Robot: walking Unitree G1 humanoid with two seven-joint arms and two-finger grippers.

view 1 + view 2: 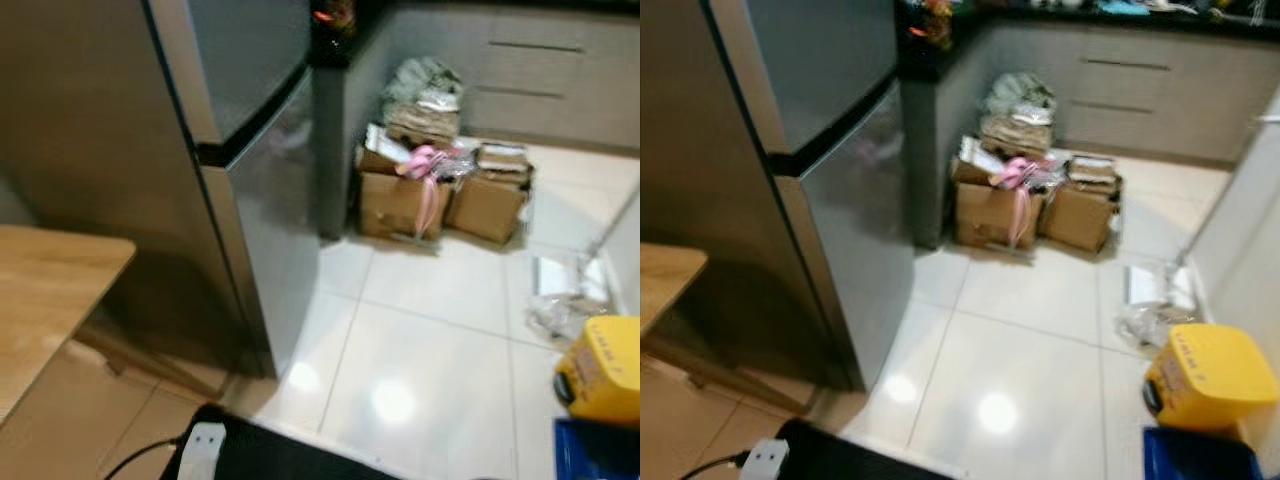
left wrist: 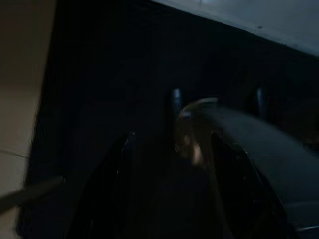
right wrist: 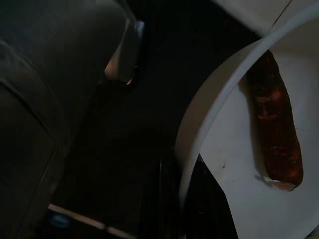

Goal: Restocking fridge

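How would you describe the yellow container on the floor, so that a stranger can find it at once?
Start at the tall steel fridge and cross the white tiled floor toward the robot's right. The yellow container sits there, just past a blue object. It is bright yellow, unlike the brown cardboard boxes at the cabinets.

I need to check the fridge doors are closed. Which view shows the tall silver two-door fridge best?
The right eye view: the tall silver two-door fridge shows both doors shut. The left eye view shows it too. The wrist views are too dark.

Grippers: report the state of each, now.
Left gripper: too dark to tell, open or shut.
Right gripper: cannot tell either; it sits at the rim of a white bowl carrying a dark reddish piece of food.
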